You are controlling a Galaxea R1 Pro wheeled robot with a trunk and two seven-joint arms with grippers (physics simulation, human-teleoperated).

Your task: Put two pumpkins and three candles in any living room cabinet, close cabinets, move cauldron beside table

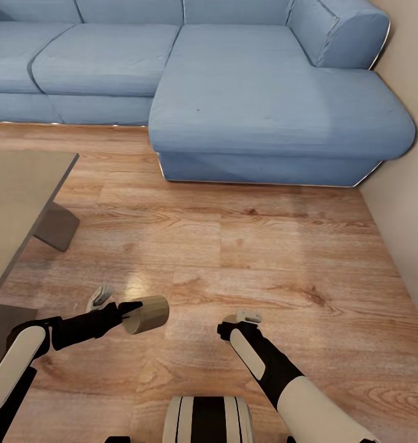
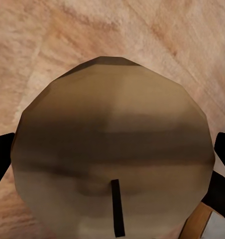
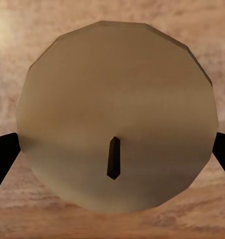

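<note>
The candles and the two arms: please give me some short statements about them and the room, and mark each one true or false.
1. The left gripper holds a tan candle over the wooden floor. True.
2. The candle in the left gripper stands upright on the grey table. False: it is held in the air, lying sideways, away from the table.
3. In the right wrist view a second candle sits between the dark fingers, its wick end facing the camera. True.
4. The sofa ahead is dark brown. False: it is blue.
5. A pumpkin lies on the sofa. False: the sofa seat is bare.
</note>
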